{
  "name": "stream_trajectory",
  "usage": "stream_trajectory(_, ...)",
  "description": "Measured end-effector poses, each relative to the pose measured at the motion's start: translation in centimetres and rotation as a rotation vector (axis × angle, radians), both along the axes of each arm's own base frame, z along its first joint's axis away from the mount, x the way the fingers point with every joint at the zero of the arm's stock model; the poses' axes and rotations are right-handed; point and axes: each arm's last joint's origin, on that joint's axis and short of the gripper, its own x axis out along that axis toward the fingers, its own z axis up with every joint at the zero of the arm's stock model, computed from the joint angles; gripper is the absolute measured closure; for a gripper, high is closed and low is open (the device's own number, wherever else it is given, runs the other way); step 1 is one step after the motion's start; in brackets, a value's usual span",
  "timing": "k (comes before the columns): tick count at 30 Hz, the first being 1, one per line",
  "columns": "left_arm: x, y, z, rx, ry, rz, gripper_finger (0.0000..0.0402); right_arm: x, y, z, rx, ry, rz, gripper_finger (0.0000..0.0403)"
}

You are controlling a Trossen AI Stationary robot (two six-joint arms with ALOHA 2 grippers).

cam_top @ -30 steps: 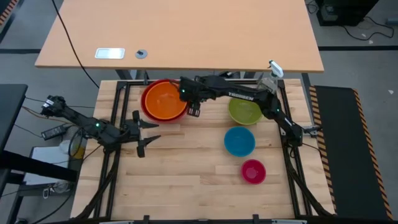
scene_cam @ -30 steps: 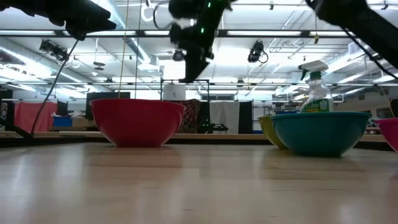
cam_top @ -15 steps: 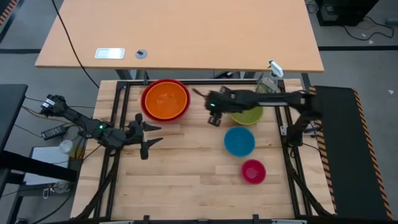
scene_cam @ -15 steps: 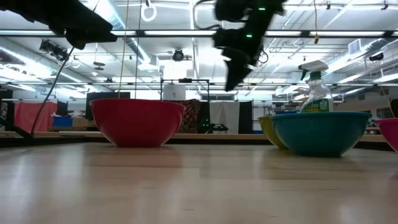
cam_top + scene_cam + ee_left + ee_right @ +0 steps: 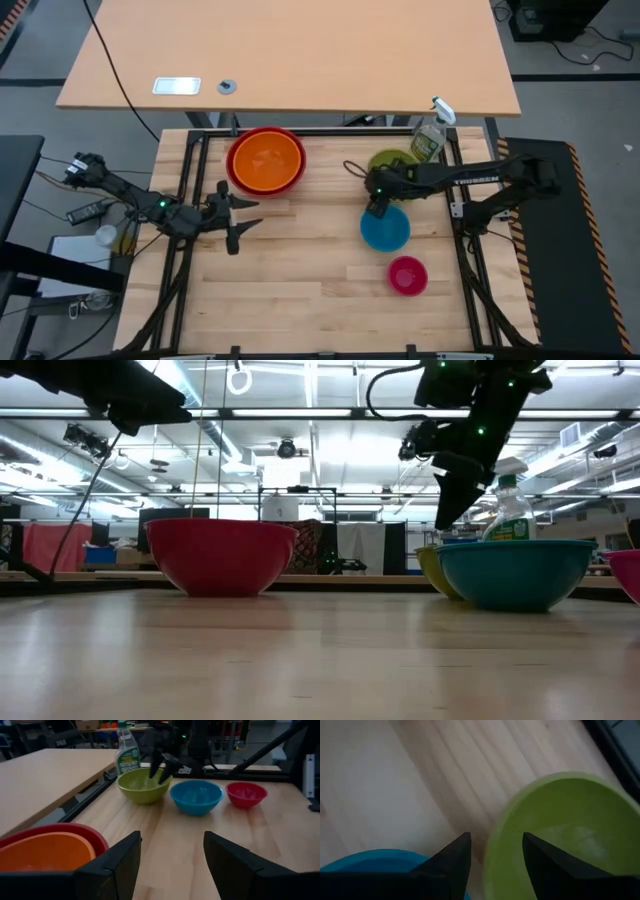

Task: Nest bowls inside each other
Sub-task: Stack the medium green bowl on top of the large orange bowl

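Note:
The orange bowl (image 5: 264,160) sits nested in the red bowl (image 5: 296,176) at the table's far left. The green bowl (image 5: 392,160), the blue bowl (image 5: 386,230) and the pink bowl (image 5: 407,275) stand apart on the right, each on its base. My right gripper (image 5: 376,206) hangs open in the air over the gap between the green bowl's rim (image 5: 492,845) and the blue bowl (image 5: 375,860), pointing steeply down, a little above both (image 5: 448,508). My left gripper (image 5: 240,214) waits open at the table's left, near the red bowl (image 5: 60,831).
A clear spray bottle (image 5: 431,133) of greenish liquid stands just behind the green bowl at the far right. Bare wood lies across the table's middle and near side (image 5: 300,280). A larger tan table (image 5: 290,60) stands beyond the far edge.
My right gripper has swung from beside the orange and red bowls toward the table's right edge, sinking and coming a little nearer, and now hangs over the green and blue bowls; its wrist has rolled. No bowl has moved.

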Motion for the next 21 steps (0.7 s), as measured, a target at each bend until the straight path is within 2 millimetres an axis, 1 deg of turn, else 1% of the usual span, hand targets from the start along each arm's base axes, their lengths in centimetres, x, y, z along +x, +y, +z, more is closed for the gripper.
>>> stream_trajectory(4, 0.2, 0.5, 0.0, 0.004, 0.002, 0.032, 0.0182, 0.8, 0.1, -1.7, -0.016, 0.069, -0.011, 0.0219)
stream_trajectory(8, 0.2, 0.8, 0.0, 0.005, 0.002, 0.052, 0.0182, 1.2, -0.3, -3.5, -0.037, 0.155, -0.052, 0.0220)
stream_trajectory(12, 0.3, 0.9, 0.0, 0.011, 0.004, 0.063, 0.0182, 1.4, -0.3, -4.4, -0.061, 0.201, -0.065, 0.0236)
stream_trajectory(16, 0.3, 1.0, 0.0, 0.029, 0.011, 0.062, 0.0182, 1.4, -0.2, -4.5, -0.054, 0.194, -0.084, 0.0275)
stream_trajectory(21, 0.3, 1.0, 0.0, 0.041, 0.015, 0.058, 0.0182, 1.3, -0.2, -4.2, -0.048, 0.179, -0.089, 0.0354)
